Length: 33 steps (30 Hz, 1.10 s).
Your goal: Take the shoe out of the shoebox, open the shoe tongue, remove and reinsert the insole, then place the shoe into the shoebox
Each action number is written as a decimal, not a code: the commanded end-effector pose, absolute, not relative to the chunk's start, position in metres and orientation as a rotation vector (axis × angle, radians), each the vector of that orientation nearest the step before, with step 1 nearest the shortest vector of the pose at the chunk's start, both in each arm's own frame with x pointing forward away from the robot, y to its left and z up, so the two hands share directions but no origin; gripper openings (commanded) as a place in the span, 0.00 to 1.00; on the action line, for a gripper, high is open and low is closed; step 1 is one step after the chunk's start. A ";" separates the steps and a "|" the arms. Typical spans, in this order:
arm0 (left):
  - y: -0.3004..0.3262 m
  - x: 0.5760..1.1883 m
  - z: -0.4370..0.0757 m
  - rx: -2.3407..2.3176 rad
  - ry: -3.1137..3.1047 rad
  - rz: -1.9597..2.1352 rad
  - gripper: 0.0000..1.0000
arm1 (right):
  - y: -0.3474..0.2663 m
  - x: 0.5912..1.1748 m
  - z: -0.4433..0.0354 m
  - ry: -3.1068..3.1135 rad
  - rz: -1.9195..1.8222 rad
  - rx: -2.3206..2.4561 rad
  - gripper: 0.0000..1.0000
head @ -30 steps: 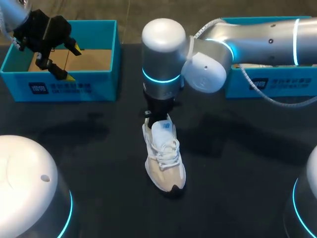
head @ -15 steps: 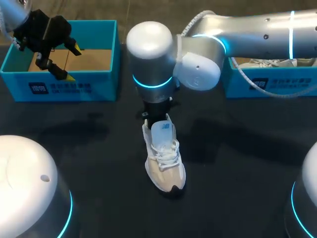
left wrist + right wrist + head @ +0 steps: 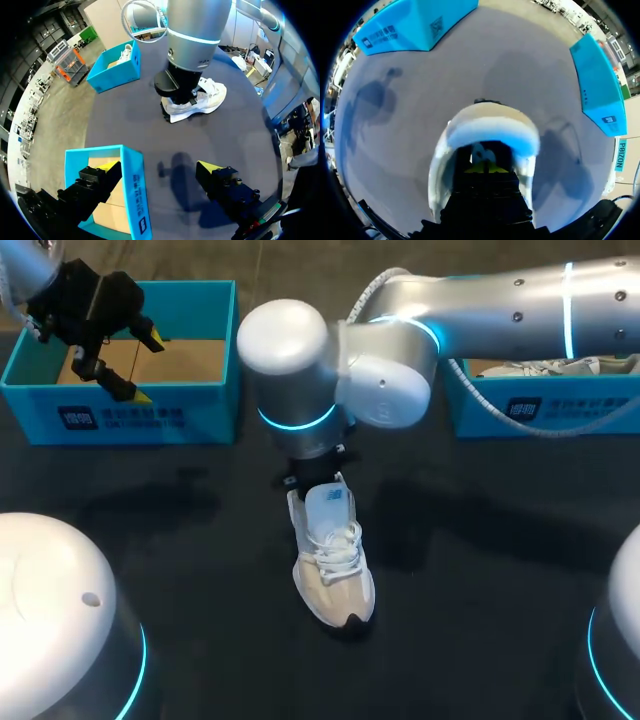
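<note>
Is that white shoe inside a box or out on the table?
Out. The white lace-up sneaker stands upright on the dark table, apart from the left blue cardboard shoebox and the right blue shoebox.

A dark, matte table [image 3: 480,570] under even overhead light, soft grey shadows across its surface.

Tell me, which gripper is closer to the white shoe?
The right. The right gripper is down at the heel end of the shoe, inside its opening. The left gripper hangs open over the blue shoebox, well away from the shoe.
</note>
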<state>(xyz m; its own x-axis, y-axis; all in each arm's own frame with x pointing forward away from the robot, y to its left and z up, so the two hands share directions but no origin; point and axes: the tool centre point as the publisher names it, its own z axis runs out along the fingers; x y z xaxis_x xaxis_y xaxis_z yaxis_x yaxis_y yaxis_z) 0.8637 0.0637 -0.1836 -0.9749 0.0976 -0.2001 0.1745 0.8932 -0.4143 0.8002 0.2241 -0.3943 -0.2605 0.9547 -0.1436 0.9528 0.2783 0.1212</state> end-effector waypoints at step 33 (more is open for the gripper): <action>0.064 0.862 -0.183 0.209 2.886 -0.651 1.00 | 0.233 0.787 -0.351 2.455 -0.044 1.854 0.00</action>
<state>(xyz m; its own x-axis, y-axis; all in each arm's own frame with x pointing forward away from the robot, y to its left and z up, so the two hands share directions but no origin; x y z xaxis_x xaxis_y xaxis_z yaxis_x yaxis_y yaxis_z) 0.8637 0.0637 -0.1837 -0.9749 0.0975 -0.2001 0.1744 0.8932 -0.4145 0.7883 0.2333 -0.3503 -0.2729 0.9594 -0.0711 0.9615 0.2744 0.0125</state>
